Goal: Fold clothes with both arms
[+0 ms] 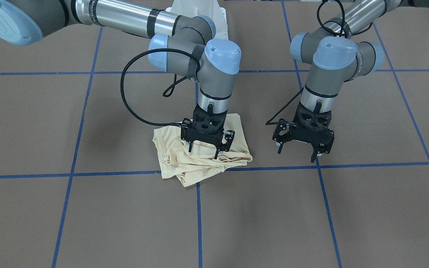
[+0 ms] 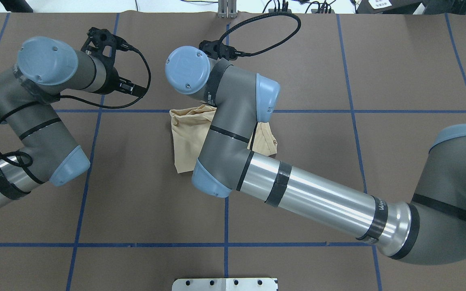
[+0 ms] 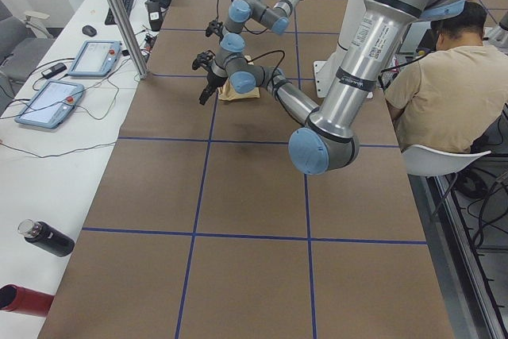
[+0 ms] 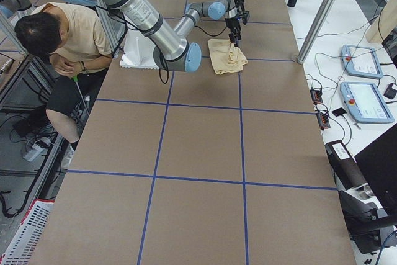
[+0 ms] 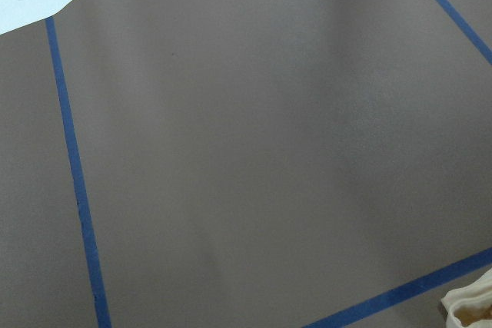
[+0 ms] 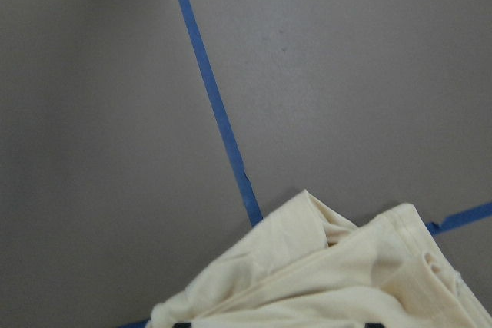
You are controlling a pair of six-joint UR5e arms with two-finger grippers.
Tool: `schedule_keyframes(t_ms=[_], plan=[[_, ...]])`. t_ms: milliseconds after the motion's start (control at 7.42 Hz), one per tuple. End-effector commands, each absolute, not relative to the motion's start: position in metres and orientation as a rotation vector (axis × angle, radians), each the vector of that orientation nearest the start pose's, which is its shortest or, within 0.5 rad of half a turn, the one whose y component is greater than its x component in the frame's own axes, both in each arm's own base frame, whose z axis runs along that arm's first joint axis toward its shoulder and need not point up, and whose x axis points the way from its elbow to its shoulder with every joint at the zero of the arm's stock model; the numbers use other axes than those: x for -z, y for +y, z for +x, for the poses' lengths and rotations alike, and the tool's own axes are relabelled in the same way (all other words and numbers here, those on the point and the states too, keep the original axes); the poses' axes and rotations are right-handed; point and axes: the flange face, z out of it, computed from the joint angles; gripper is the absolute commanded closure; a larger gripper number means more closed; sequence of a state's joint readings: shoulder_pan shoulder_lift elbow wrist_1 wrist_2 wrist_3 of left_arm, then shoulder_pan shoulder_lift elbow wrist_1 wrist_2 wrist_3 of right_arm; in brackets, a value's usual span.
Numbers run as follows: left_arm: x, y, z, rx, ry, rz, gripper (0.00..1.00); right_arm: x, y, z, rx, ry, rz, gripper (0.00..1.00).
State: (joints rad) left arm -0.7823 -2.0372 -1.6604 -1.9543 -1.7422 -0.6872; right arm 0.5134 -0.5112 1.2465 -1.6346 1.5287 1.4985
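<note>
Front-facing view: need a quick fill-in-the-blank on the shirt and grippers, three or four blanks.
1. The T-shirt lies bunched below the right gripper, not the ___ one.
2. The left gripper hangs over bare table, holding ___.
3. Both grippers' jaws stand ___.
4. The tape lines are ___.
Missing: left; nothing; open; blue.

Blue tape lines [image 1: 106, 174] are crossing the brown desk [image 1: 32, 119] under my jaws. A seated person [image 3: 444, 93] is leaning forward well behind them, and a touchscreen pendant [image 3: 95, 57] is lying well beyond them.
</note>
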Motion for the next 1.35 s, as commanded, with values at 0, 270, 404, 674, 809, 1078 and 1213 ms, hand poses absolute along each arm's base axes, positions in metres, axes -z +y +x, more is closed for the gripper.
schedule_keyframes(t_ms=[0, 270, 404, 674, 809, 1078, 1213], plan=[[-0.313, -0.549, 0.388, -0.173, 0.749, 0.586, 0.00, -0.160, -0.472, -0.660, -0.434, -0.563, 0.217, 0.28], [-0.313, -0.550, 0.388, -0.172, 0.748, 0.587, 0.00, -0.175, -0.472, -0.660, -0.433, -0.548, 0.216, 0.32], [-0.313, -0.549, 0.388, -0.167, 0.751, 0.584, 0.00, -0.171, -0.471, -0.660, -0.431, -0.551, 0.216, 0.35], [-0.313, -0.549, 0.389, -0.164, 0.752, 0.581, 0.00, -0.181, -0.473, -0.660, -0.415, -0.535, 0.221, 0.46], [-0.313, -0.549, 0.389, -0.164, 0.752, 0.581, 0.00, -0.182, -0.481, -0.655, -0.409, -0.528, 0.231, 0.56], [-0.313, -0.549, 0.389, -0.164, 0.752, 0.581, 0.00, -0.182, -0.516, -0.630, -0.402, -0.533, 0.270, 0.87], [-0.313, -0.549, 0.389, -0.164, 0.752, 0.581, 0.00, -0.200, -0.544, -0.620, -0.394, -0.519, 0.291, 0.99]])
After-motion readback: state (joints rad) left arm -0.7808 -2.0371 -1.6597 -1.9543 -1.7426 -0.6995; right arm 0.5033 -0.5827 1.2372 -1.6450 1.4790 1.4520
